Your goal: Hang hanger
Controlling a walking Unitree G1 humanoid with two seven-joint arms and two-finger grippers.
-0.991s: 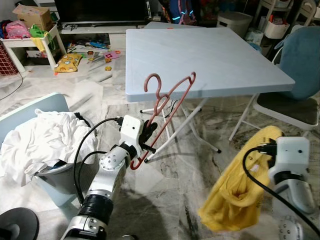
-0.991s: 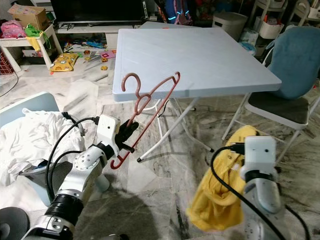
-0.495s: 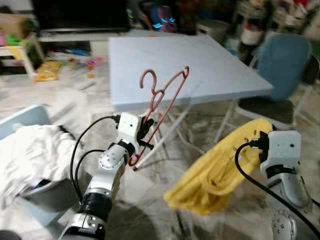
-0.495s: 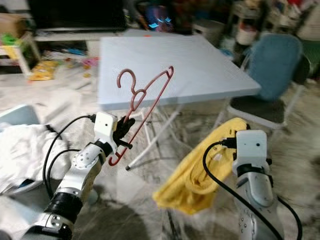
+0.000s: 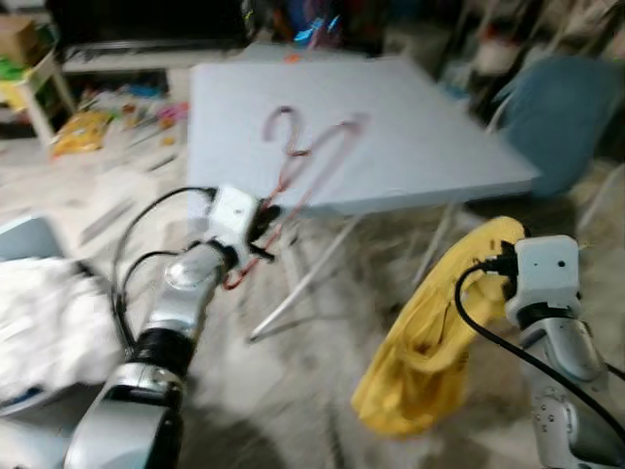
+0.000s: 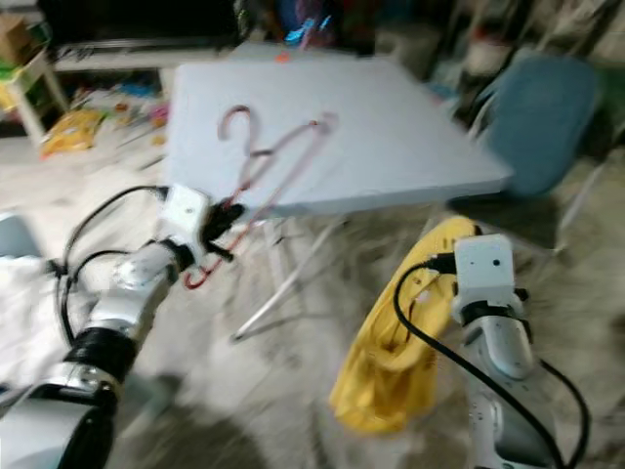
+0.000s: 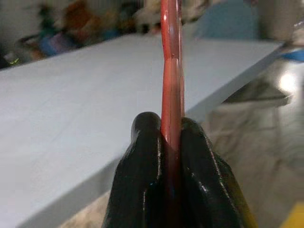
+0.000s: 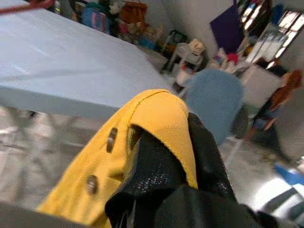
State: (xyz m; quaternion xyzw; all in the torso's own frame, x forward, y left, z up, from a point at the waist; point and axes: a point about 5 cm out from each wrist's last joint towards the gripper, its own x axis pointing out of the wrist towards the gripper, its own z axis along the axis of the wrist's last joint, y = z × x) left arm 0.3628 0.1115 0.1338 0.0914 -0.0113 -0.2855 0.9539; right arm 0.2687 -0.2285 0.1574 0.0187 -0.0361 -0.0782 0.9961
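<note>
While the head views are motion-blurred, the main things read fine. The left gripper (image 7: pixel 168 137) is clenched on a red hanger (image 5: pixel 311 164) — in the left wrist view both black fingers (image 7: pixel 142 156) press against the hanger's thin red bar with no gap. It holds the hanger near its lower end, raised and tilted, so the hook and shoulder show in front of the light blue folding table (image 5: pixel 410 127); the hook tip is well clear of the tabletop.

The right gripper (image 8: pixel 166 156) grasps a yellow garment (image 5: pixel 430 342) — the right wrist view shows the cloth draped over and pinched between the black fingers (image 8: pixel 209 156), two buttons visible on the fabric. In the head views the garment hangs down from the right wrist toward the marble floor (image 5: pixel 303 391), off the table's near right corner.

A blue chair (image 5: pixel 562 117) stands to the right of the table. White laundry (image 5: pixel 44 327) lies piled at the left edge. Toys and clutter (image 5: pixel 78 127) sit on the floor far left, beyond the table.
</note>
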